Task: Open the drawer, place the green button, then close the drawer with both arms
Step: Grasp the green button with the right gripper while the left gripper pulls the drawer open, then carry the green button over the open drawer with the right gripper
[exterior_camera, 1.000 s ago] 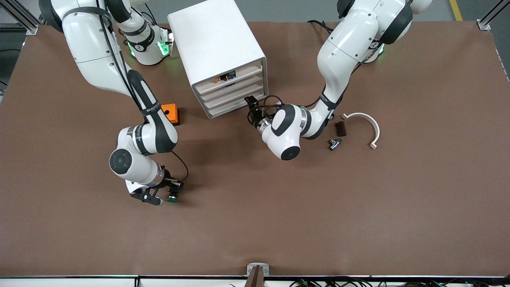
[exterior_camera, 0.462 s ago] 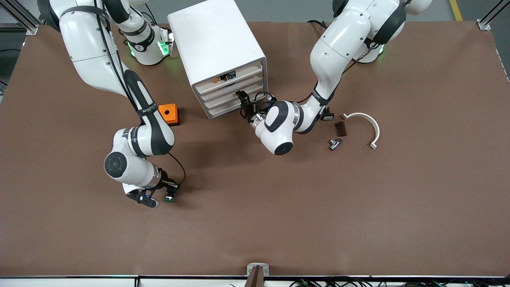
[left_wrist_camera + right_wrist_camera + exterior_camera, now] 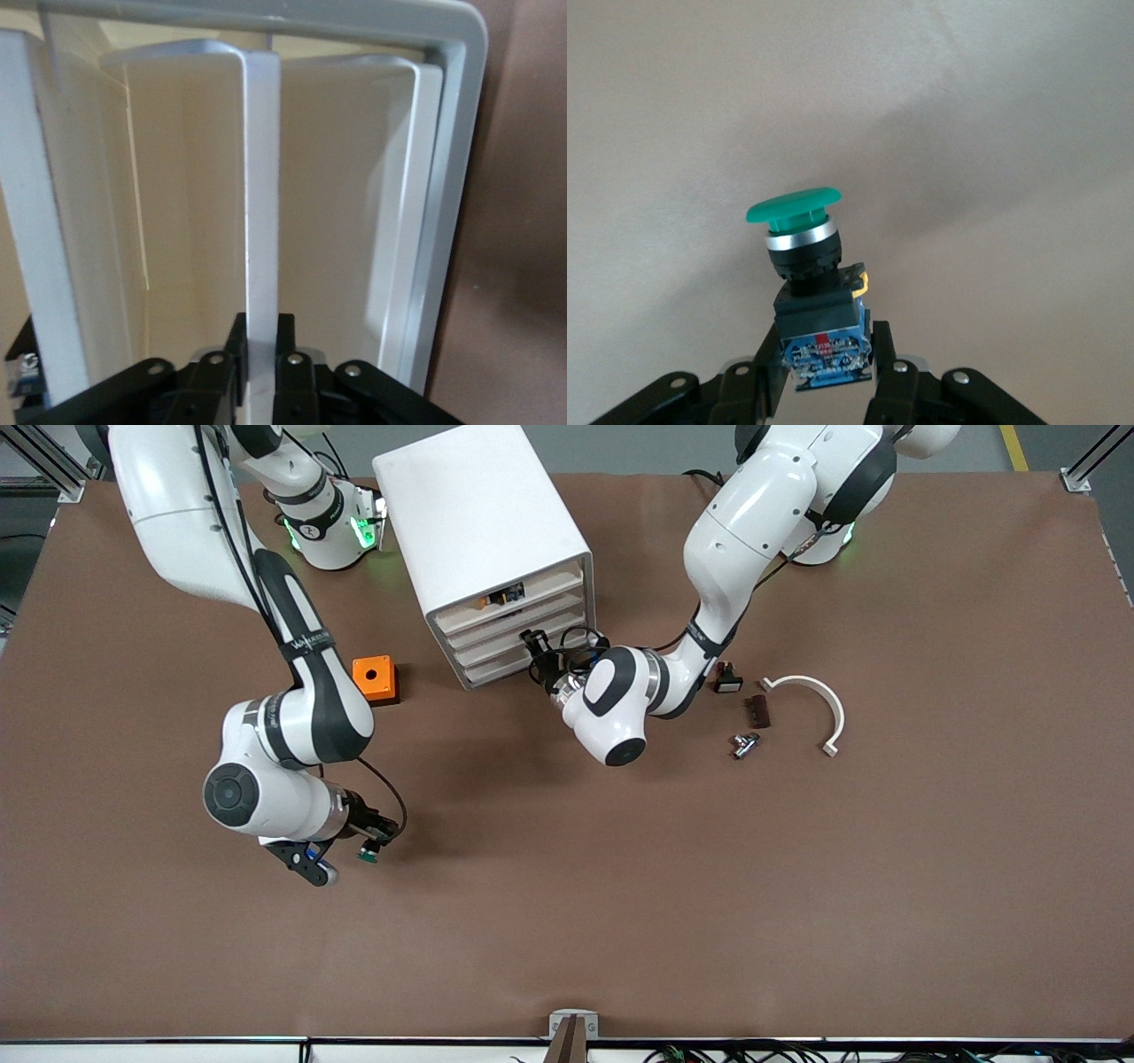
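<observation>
Right gripper [image 3: 354,852]: hung over the brown surface [image 3: 620,886] toward the right arm's end, its fingers [image 3: 888,367] clamped on the blue base of the button.
Button [image 3: 804,283]: held in the right gripper, clear of the surface, its round green cap pointing away from the gripper; black body under the cap, blue part between the fingers.
Left gripper [image 3: 537,657]: stood at the front of the cabinet, low on the stack of drawers, its fingers [image 3: 288,359] closed on a thin white front edge of a drawer.
Drawer [image 3: 514,646]: 1 of 4 alike in the white cabinet [image 3: 483,522]; in the left wrist view its pale walls showed around the gripped edge [image 3: 262,221].
Top drawer [image 3: 505,595]: showed small orange and black parts inside.
Orange box [image 3: 373,677]: sat on the surface beside the cabinet, toward the right arm's end.
Other parts: a white curved piece [image 3: 811,708], a dark block [image 3: 757,710] and a small metal fitting [image 3: 742,744] lay toward the left arm's end.
</observation>
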You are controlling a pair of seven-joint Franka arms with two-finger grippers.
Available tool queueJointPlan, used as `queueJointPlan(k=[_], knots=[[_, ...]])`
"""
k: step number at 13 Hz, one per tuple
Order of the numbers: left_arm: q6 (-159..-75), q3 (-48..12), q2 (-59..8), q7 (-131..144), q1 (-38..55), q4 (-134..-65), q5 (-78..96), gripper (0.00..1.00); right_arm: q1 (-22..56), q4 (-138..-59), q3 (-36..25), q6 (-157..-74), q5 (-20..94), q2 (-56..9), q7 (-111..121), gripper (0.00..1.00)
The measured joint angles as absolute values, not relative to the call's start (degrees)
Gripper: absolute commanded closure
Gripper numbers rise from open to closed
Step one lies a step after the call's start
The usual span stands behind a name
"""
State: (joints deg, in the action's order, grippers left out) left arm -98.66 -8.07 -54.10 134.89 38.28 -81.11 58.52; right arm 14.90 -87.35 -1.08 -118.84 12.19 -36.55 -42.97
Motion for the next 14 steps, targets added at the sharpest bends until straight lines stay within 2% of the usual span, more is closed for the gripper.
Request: queueJointPlan(k=[4, 9, 11, 12, 13, 14], knots=[[-98.7, -7.76, -54.1, 134.31, 37.5, -80.83, 58.52, 1.0, 14.91, -87.36, -1.04, -112.97, 12.2, -31.58, -52.18, 0.98], [-99.01, -5.31, -54.1, 130.83, 30.46, -76.93, 58.4, 1.0, 17.58, -87.39, -0.47, -106.52, 12.22, -27.83, -65.62, 0.98], [-100.32, -4.95, -54.11, 127.56, 27.6, -75.92, 58.4, 0.95, 19.67, -87.41, -0.32, -104.81, 12.23, -26.03, -72.26, 0.98], [-101.25, -4.95, -54.11, 126.28, 26.9, -75.67, 58.4, 0.77, 21.11, -87.52, -0.25, -104.4, 12.24, -25.36, -75.61, 0.98], [-101.94, -4.96, -54.11, 125.28, 26.69, -75.52, 58.41, 0.49, 22.9, -87.78, -0.2, -104.24, 12.25, -24.84, -79.26, 0.98], [-102.76, -5.04, -54.1, 124.17, 26.71, -75.09, 58.49, 0.3, 24.86, -88.2, -0.15, -104.23, 12.25, -24.44, -82.78, 0.97]])
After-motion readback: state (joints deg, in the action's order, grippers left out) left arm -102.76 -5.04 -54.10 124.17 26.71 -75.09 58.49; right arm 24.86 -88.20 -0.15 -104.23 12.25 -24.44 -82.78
